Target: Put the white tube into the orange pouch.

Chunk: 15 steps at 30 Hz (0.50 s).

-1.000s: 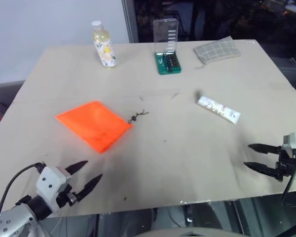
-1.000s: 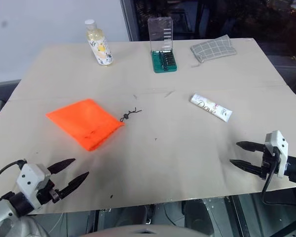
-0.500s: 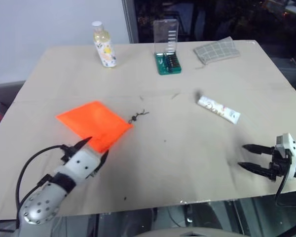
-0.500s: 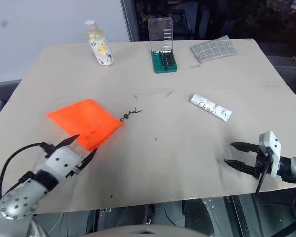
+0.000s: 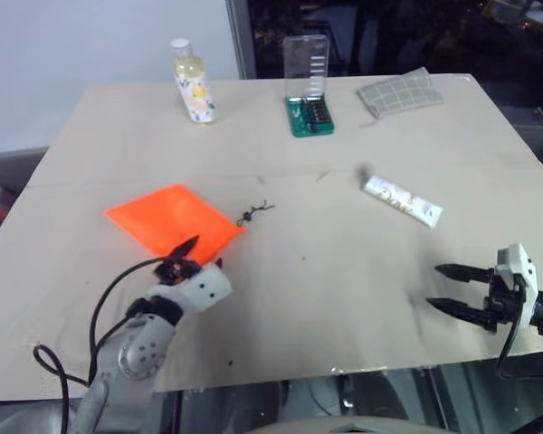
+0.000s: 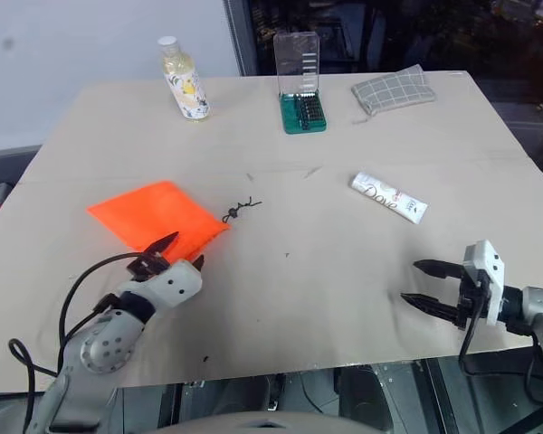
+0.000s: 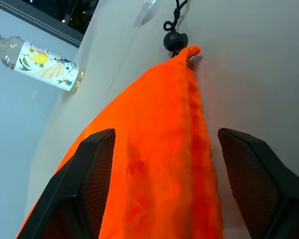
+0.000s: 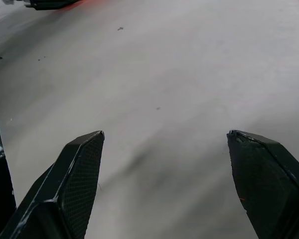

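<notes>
Left wrist view has the orange pouch [image 7: 159, 164] lying flat between the spread fingers of the left gripper [image 5: 192, 252], which holds nothing and sits at the pouch's near edge; the black drawstring [image 7: 174, 25] trails off the pouch's far corner. Judging by this, the step in hand is taking hold of the pouch so it can be opened. To do it well, the fingers should straddle only the top layer near the gathered mouth by the drawstring, not pinch both layers flat. The white tube [image 5: 403, 200] lies well to the right of the pouch on the table [image 5: 344, 289], untouched. The right gripper [image 6: 423, 284] hovers wide open and empty, right of the pouch and nearer than the tube. Beyond the pouch, along the table's far edge, stand a yellowish bottle [image 5: 191, 80], a green bit case [image 5: 309, 88] and a grey checked cloth [image 5: 398, 92], none of which blocks either path.
</notes>
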Motion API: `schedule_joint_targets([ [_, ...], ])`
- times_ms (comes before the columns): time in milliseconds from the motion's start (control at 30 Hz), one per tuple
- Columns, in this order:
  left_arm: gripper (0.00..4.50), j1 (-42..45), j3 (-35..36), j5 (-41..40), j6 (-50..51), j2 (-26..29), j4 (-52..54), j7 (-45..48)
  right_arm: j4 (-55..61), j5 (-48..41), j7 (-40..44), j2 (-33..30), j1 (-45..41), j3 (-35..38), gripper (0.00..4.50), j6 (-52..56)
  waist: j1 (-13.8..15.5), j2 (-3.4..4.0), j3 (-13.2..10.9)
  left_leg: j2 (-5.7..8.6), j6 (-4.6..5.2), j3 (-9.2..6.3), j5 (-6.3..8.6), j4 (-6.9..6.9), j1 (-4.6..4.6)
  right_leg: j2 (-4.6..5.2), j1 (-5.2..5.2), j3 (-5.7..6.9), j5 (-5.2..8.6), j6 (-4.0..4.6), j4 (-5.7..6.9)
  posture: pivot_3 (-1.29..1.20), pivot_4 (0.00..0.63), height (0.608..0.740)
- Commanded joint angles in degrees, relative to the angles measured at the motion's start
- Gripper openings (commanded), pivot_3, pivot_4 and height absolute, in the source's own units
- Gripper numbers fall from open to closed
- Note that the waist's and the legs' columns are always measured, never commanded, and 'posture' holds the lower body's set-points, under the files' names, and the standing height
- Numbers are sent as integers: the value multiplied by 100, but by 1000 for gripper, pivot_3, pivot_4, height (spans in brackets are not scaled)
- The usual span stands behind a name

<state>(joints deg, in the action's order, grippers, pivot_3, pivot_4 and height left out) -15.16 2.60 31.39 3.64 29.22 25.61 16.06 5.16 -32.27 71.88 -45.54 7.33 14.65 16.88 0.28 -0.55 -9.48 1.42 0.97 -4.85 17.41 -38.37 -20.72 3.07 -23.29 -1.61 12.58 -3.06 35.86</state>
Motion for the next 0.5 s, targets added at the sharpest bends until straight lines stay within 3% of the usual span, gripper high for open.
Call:
schedule_joint_targets([
  [33, 3395, 121, 104, 75, 54, -38, 14, -160, 20, -4, -477, 179, -294, 207, 3977, -90, 7, -1, 0, 0, 0, 1, 0, 0, 1, 1, 0, 0, 0, 0, 0, 0, 150, 740],
  [133, 2643, 110, 197, 65, 90, -38, -50, -222, -222, 192, -1054, 390, -728, 278, 3977, -232, -3, 3, 3, 1, -1, 4, -1, -1, 3, 1, 0, -5, -1, 0, 5, 0, 150, 740],
  [267, 775, 207, 350, -30, 253, -94, -117, -277, -488, 607, -1747, 568, -1278, 216, 3977, -541, 18, 4, 3, 1, -2, 1, -1, -1, -3, 1, -7, -1, -1, 1, 6, 0, 150, 740],
  [300, 613, 221, 355, -38, 261, -85, -129, -255, -601, 746, -1970, 585, -1448, 193, 3977, -552, 31, 4, 4, 1, -2, 1, -1, -1, -4, 1, -9, -1, -1, 1, 6, 0, 150, 740],
  [333, 27, 229, 354, -44, 262, -69, -137, -242, -710, 855, -2163, 592, -1597, 170, 3977, -523, 38, 5, 4, 2, -3, 1, -1, 0, -4, 1, -10, -1, -1, 1, 7, 0, 150, 740],
  [500, 27, 436, 470, -363, 199, 94, -300, -25, -1642, 1764, -3082, 431, -2573, -203, 3977, -295, 45, 7, 5, 7, -4, 5, -2, 0, -10, 7, -14, -5, -2, 1, 8, 0, 150, 740],
])
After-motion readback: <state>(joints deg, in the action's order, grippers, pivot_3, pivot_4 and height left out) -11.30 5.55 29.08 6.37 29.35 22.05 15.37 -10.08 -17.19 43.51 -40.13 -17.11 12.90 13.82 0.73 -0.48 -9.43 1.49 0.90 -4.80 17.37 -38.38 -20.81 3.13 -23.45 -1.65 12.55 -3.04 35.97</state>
